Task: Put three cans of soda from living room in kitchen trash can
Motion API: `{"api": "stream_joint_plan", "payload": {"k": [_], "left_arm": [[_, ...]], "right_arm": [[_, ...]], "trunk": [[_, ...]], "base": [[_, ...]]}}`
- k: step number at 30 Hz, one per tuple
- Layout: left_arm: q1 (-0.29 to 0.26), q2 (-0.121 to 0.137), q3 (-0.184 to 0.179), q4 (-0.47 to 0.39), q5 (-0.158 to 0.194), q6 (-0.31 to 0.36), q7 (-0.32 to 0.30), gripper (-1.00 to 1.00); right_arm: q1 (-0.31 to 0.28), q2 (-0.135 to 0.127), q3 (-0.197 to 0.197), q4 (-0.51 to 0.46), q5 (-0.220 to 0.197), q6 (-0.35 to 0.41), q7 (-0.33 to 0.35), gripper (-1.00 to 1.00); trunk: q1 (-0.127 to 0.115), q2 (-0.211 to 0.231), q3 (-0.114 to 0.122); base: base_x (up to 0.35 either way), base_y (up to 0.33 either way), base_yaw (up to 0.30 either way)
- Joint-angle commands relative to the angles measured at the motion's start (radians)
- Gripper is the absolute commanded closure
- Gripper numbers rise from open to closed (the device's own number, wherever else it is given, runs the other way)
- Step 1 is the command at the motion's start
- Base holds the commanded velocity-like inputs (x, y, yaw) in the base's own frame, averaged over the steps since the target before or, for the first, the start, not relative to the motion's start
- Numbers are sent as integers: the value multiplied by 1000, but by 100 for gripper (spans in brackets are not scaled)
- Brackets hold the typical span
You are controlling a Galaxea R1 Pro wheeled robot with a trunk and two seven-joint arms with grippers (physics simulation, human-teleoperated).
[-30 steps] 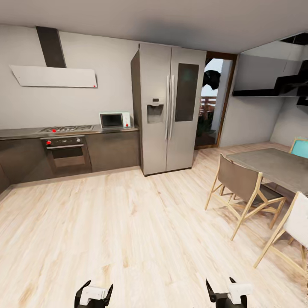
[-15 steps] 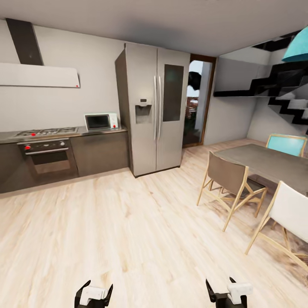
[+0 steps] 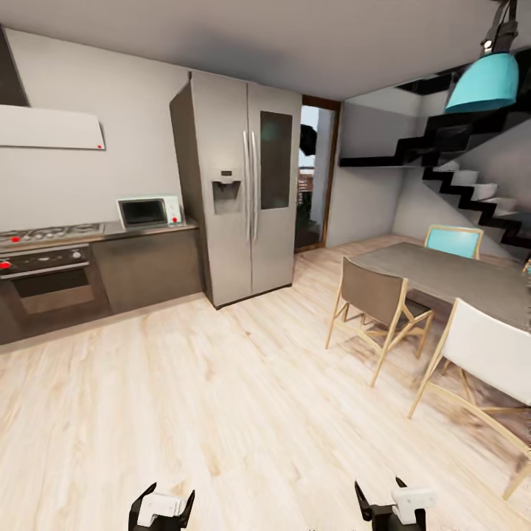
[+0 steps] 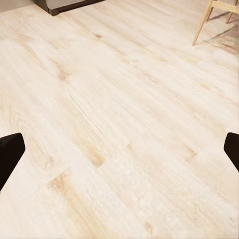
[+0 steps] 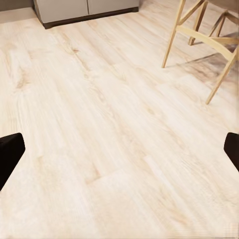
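Facing fridge (image 3: 240, 184), dining table (image 3: 450, 273); both fingers spread, empty.

Open floor (image 3: 221, 383) ahead; chairs (image 3: 380, 306), table (image 3: 442, 269) block right.

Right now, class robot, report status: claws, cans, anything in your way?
Both claws, left claw and right claw, open, empty. No cans or bin sighted. Dining chair ahead right.

Open-plan home kitchen (image 3: 147, 243) with dining area: steel double-door fridge (image 3: 240, 184), built-in oven (image 3: 44, 284) under a gas hob, microwave (image 3: 147, 212) on the worktop (image 3: 151, 230), dining table (image 3: 450, 273) with chairs, staircase (image 3: 472, 184), light wood floor (image 3: 221, 413).
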Motion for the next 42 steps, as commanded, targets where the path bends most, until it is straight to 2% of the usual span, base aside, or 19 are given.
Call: {"api": "stream_joint_plan", "payload": {"k": [1,8,16,42], "left_arm": [[0,0,0,0,0,0,0,-100],[0,0,0,0,1,-1,0,-100],[0,0,1,0,-2,-11,1,-100],[0,-2,-8,2,-5,-14,3,-100]], "right_arm": [[0,0,0,0,0,0,0,-100],[0,0,0,0,0,1,0,-100],[0,5,2,0,0,1,0,-100],[0,2,0,0,0,0,0,-100]], "trunk": [[0,0,0],[0,0,0],[0,0,0],[0,0,8]], "base": [[0,302,-154],[0,218,-60],[0,16,-11],[0,-266,-229]]}}
